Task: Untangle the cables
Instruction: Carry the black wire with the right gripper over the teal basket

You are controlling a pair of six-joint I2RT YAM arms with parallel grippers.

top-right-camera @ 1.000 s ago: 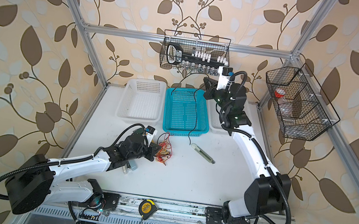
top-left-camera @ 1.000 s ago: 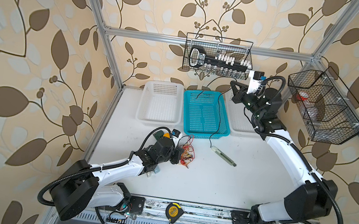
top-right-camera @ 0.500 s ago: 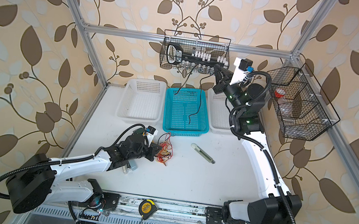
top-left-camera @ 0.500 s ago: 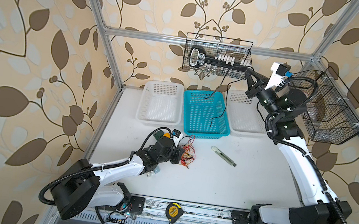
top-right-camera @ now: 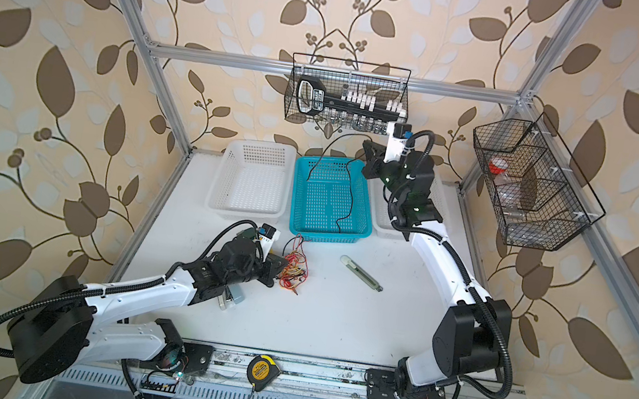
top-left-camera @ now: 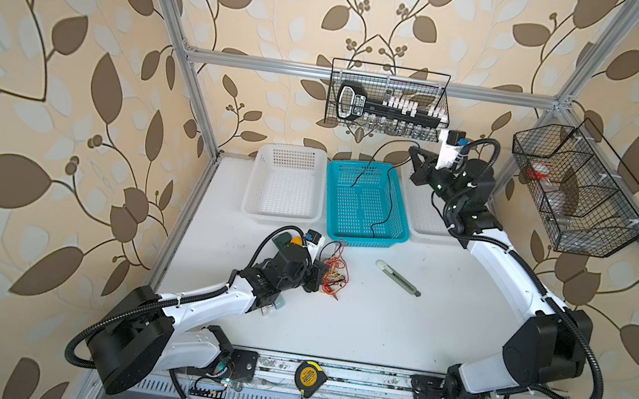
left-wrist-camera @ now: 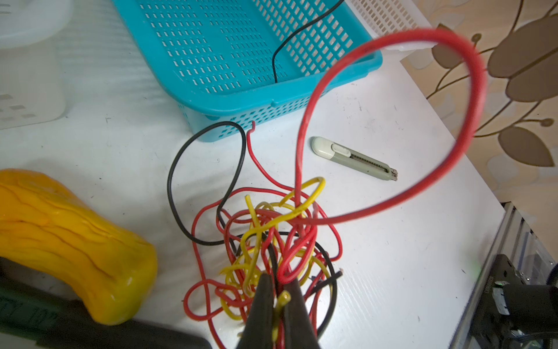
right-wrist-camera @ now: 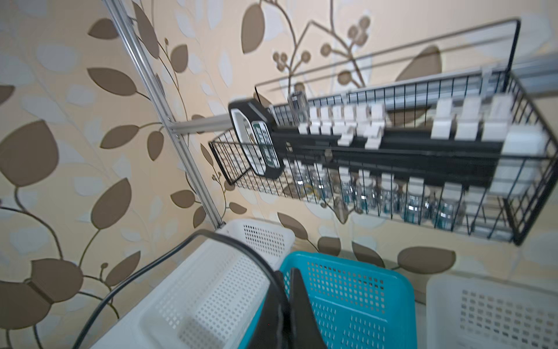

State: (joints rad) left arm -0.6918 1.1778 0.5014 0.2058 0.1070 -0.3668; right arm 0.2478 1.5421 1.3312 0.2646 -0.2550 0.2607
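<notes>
The white table [top-left-camera: 396, 336] holds three baskets [top-left-camera: 283, 187], tangled cables [top-left-camera: 335, 273] and a utility knife [top-left-camera: 397, 278].

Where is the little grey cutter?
In both top views the cutter lies flat on the white table near the middle, right of the wire tangle and just in front of the blue basket.

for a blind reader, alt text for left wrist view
Left pincer shut on a tangle of thin red, yellow and black wires on a white table, near a greenish utility knife and a turquoise perforated plastic basket with a thin black wire in it.
</notes>
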